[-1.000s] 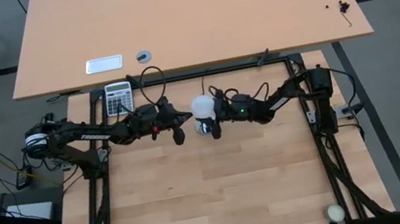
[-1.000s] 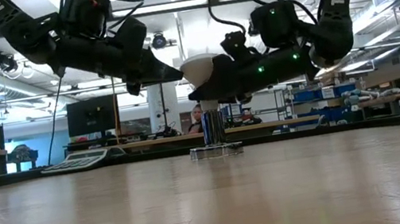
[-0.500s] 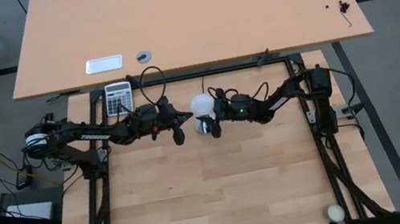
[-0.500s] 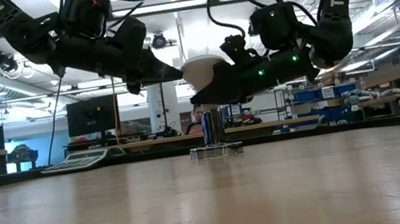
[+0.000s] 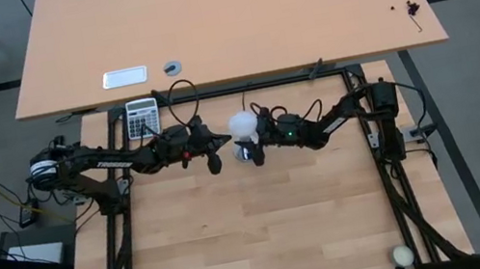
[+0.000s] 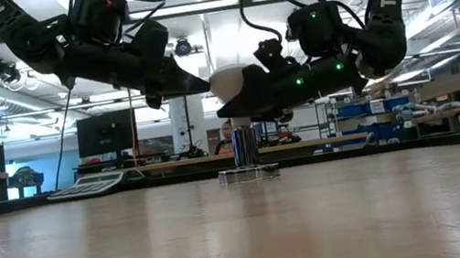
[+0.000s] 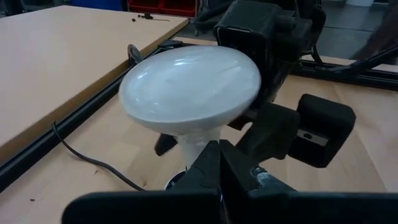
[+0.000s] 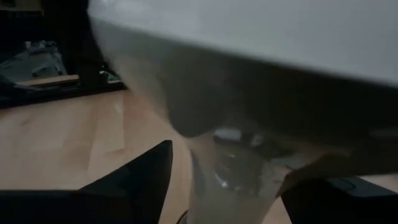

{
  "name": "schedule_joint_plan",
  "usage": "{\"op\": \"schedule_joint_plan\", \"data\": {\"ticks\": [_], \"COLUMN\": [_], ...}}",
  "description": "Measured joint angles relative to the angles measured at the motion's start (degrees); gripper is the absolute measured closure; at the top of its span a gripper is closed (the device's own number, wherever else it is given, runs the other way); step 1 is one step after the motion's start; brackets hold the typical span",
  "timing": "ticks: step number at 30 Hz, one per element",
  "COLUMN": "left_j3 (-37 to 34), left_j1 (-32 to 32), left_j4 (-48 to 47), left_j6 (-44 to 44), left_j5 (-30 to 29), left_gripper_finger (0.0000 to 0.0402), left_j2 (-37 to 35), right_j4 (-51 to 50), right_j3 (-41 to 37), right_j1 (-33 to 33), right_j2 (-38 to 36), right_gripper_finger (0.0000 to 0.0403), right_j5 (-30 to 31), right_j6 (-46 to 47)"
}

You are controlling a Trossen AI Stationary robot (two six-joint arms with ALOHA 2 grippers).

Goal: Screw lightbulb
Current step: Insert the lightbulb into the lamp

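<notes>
- Light wooden table (image 5: 264, 218), bordered by a black frame.
- Calculator (image 5: 141, 118) at the far left corner.
- Silver socket (image 6: 246, 159) standing upright near the far middle.
- Cream ball (image 5: 402, 254) at the near right corner.

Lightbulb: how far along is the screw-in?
Done: the lightbulb leans toward the far side with its narrow base at the silver socket on the table. In hand: the right gripper straddles the bulb's neck, fingers spread either side, so whether it grips is unclear. The left gripper is shut, hovering beside the bulb. Left: whether the thread is fully seated can't be told; more turns may remain.
</notes>
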Motion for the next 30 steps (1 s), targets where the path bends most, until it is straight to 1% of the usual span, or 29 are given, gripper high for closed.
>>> {"op": "schedule_joint_plan", "data": {"ticks": [6,10,12,30], "left_j3": [0.00,0.00,0.00,0.00], "left_j1": [0.00,0.00,-0.02,-0.07], "left_j4": [0.01,0.00,-0.02,-0.04], "left_j6": [0.48,0.39,0.31,0.26], "left_j5": [0.01,0.28,0.96,0.96], "left_gripper_finger": [0.0402,0.0402,0.0402,0.0402], "left_j2": [0.00,0.00,0.00,0.00], "right_j4": [-0.13,-0.11,-0.11,-0.76], "right_j3": [0.00,0.00,0.00,0.00], "right_j1": [-0.22,-0.22,-0.22,-0.28], "right_j2": [0.00,0.00,0.00,0.00], "right_gripper_finger": [0.0101,0.0091,0.0089,0.0086], "right_j5": [0.14,-0.04,-0.11,-2.11], "right_j6": [1.30,1.33,1.31,1.49]}}
